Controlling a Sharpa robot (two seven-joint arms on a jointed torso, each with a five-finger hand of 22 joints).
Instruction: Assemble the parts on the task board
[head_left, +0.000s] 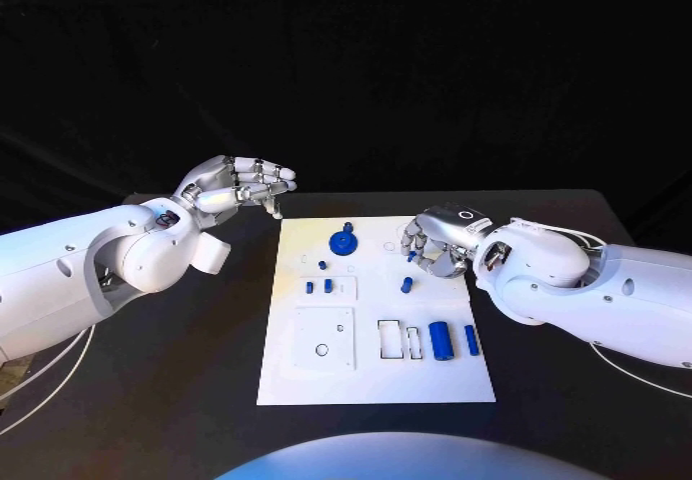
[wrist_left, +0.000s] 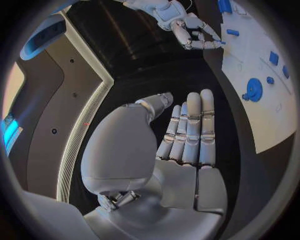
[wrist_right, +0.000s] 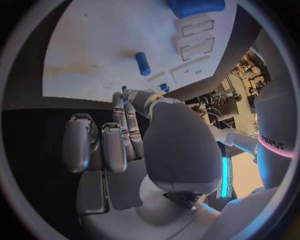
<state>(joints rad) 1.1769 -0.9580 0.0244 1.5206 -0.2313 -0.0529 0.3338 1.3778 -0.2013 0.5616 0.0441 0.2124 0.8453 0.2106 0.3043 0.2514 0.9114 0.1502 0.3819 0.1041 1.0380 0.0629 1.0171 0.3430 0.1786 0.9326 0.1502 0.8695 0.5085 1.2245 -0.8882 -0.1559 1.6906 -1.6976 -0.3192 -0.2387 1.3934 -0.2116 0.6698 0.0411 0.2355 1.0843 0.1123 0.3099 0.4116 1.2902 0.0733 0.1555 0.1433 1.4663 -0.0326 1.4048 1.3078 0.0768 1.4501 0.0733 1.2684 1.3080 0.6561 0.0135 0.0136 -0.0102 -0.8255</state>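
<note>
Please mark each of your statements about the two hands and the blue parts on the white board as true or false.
1. The left hand is off the task board, above the black table. True.
2. The left hand holds the round blue part. False: that part lies on the board, and the hand's palm shows nothing in it.
3. The right hand is at the board's right edge, its fingertips near a small blue part. True.
4. The large blue cylinder stands upright. False: it lies on its side.
5. All blue parts are stacked in one pile. False: they lie spread over the board.
</note>
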